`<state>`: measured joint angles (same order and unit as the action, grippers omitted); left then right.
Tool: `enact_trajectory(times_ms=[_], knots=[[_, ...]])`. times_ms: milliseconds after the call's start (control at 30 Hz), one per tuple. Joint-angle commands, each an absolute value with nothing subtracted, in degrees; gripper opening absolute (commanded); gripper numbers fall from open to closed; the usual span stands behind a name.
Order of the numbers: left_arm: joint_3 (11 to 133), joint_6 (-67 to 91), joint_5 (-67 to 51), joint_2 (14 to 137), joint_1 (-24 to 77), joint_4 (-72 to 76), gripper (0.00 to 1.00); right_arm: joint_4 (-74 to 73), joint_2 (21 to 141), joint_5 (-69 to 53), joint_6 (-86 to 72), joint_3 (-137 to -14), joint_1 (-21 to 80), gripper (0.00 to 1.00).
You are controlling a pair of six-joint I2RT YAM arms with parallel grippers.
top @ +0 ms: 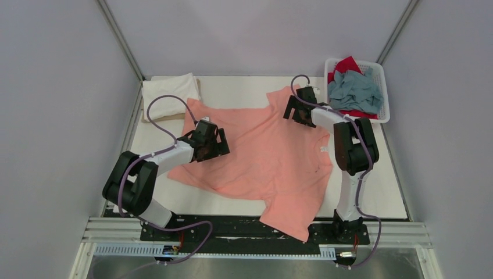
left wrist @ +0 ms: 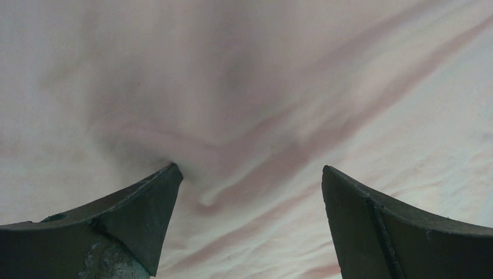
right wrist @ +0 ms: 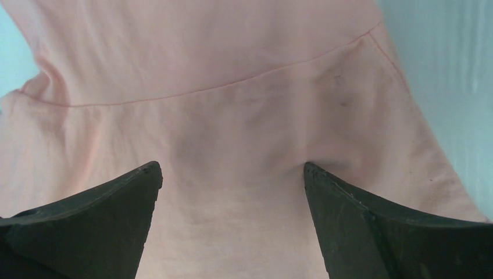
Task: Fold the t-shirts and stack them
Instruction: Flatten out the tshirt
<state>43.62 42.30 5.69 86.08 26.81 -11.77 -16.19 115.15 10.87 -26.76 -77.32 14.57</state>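
Salmon-pink t-shirt 1 | white t-shirt 1 | shirts in basket 2 | jaws 2, wide

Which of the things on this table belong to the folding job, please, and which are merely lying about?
Job: salmon-pink cotton t-shirt spread out; folded white cotton t-shirt; crumpled grey-blue t-shirt; red t-shirt beneath it.
Lying about: white plastic lattice basket holding those two; thin tan board under the white t-shirt.
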Motion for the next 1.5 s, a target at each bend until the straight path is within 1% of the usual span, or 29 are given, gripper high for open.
enact_trajectory(times_ms=[0, 200, 267, 367, 567, 667, 833, 967, 1067, 1200, 1367, 1467], knots=[[47.44, 42.09, 7.73, 91.0, 25.41, -12.75, 1.0, -19.46, 121.86, 12.36, -27.0, -83.22, 11.97, 1.0], [53.61, 39.55, 7.98, 94.87, 23.05, -13.56, 1.0, -20.7, 126.64, 13.15, -24.46, -92.06, 9.39, 1.0], [55.07, 38.98, 6.91, 94.59, 23.1, -14.35, 1.0, -21.57, 126.24, 12.36, -23.21, -93.43, 9.37, 1.0], [54.47, 38.94, 5.52, 91.95, 24.27, -15.49, 1.0, -21.89, 122.16, 11.29, -22.5, -92.28, 10.06, 1.0], [52.72, 41.64, 11.3, 82.96, 31.51, -22.8, 1.0, -22.0, 110.35, 11.68, -21.71, -83.96, 14.44, 1.0], [49.17, 43.59, 11.45, 78.99, 33.18, -23.25, 1.0, -21.9, 104.96, 13.65, -22.84, -78.66, 18.8, 1.0], [44.32, 46.26, 12.18, 78.05, 34.07, -21.03, 1.0, -20.52, 99.01, 11.79, -27.66, -68.48, 25.27, 1.0], [45.37, 46.53, 15.01, 81.24, 34.07, -21.61, 1.0, -18.63, 97.82, 10.69, -30.29, -61.39, 29.69, 1.0], [46.46, 47.99, 16.94, 83.58, 34.02, -24.03, 1.0, -18.38, 97.61, 10.76, -32.72, -57.24, 30.07, 1.0], [44.88, 52.56, 20.09, 82.76, 34.03, -32.73, 1.0, -18.12, 97.76, 12.46, -34.01, -53.45, 29.82, 1.0], [38.02, 59.65, 22.83, 74.54, 34.04, -43.77, 1.0, -18.14, 97.92, 13.55, -35.34, -51.09, 28.51, 1.0], [34.32, 64.41, 21.93, 69.56, 34.02, -49.42, 1.0, -18.13, 97.66, 14.05, -35.49, -50.24, 27.82, 1.0]])
